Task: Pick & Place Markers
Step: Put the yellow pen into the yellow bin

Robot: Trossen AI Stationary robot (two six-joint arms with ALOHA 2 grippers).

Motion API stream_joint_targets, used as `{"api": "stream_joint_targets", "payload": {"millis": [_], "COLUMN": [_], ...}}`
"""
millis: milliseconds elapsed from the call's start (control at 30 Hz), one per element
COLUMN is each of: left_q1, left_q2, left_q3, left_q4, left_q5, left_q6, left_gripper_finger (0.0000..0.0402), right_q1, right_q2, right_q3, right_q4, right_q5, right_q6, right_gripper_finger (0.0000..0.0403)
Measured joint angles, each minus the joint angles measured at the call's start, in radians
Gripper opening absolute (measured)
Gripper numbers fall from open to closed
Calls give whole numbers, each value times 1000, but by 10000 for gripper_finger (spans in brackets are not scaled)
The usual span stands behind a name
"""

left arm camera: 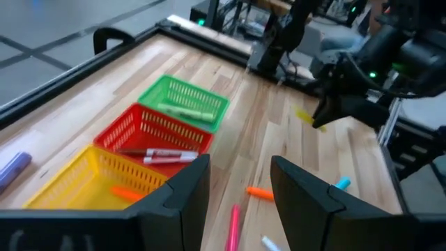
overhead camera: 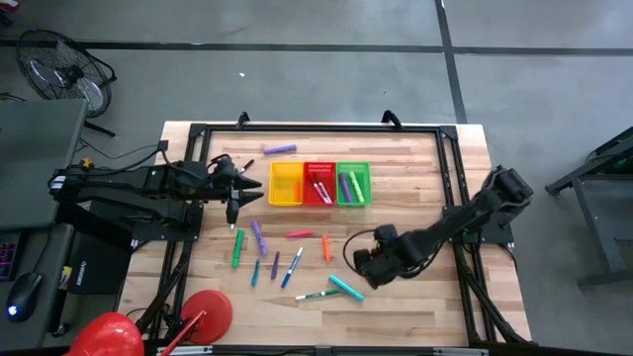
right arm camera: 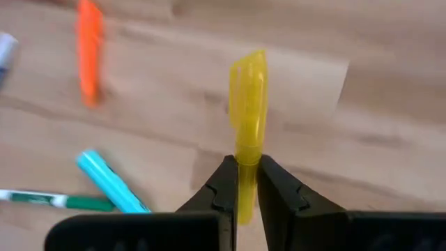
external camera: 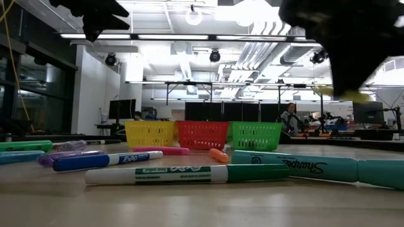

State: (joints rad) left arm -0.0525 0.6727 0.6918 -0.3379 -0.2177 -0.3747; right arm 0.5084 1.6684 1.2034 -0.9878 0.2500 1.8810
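Near edge, low view: we see a white-and-green marker [external camera: 183,174] lying closest, a teal marker [external camera: 315,168] to its right, a blue one [external camera: 104,161] and a purple one [external camera: 63,154] to its left.

Near-right of the table: the right gripper [overhead camera: 356,265] hangs above the boards; its arm runs in from the far right, bent low at the elbow, with the wrist pointing left.

Right gripper's hold: we see its fingers [right arm camera: 224,183] clenched on a yellow marker [right arm camera: 249,104], pinched at one end, the rest sticking out past the fingertips, clear of the wood.

Below that grip: the teal marker [right arm camera: 111,183] and a green-tipped one [right arm camera: 56,202] lie on the table, an orange marker [right arm camera: 88,49] farther off.

Middle of the table: we count loose markers spread left of the right gripper, among them green [overhead camera: 237,249], purple [overhead camera: 259,237], pink [overhead camera: 300,234], orange [overhead camera: 325,247] and blue [overhead camera: 292,267].

Left side: the left gripper [overhead camera: 233,204] is stretched out from the left edge, arm nearly straight, just left of the yellow basket [overhead camera: 286,184]; its fingers [left arm camera: 182,192] stand apart with nothing between them.

Far middle: the red basket [overhead camera: 318,183] and green basket [overhead camera: 353,183] sit in a row with the yellow one, touching, and we see markers in each.

Far beyond the baskets: one purple marker [overhead camera: 280,149] lies alone.
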Motion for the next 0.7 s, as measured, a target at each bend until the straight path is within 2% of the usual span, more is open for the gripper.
{"api": "stream_joint_targets", "payload": {"millis": [233,367,567,700], "left_q1": [0,0,0,1], "left_q2": [36,84,170,246], "left_q3": [0,1,1,1], "left_q4": [64,153,343,474], "left_q5": [-1,8,27,24], "left_q6": [6,7,12,15], "left_gripper_finger": [149,149,149,149], "right_q1": [-50,-98,-183,-239], "right_q2": [-110,-162,-246,-304], "right_q3": [-6,-8,-8,-8], "right_q4": [-39,-48,-19,39], "right_q5": [209,307,391,400], "right_q6": [-179,-311,-578,-781], "right_gripper_finger": [26,26,26,28]}}
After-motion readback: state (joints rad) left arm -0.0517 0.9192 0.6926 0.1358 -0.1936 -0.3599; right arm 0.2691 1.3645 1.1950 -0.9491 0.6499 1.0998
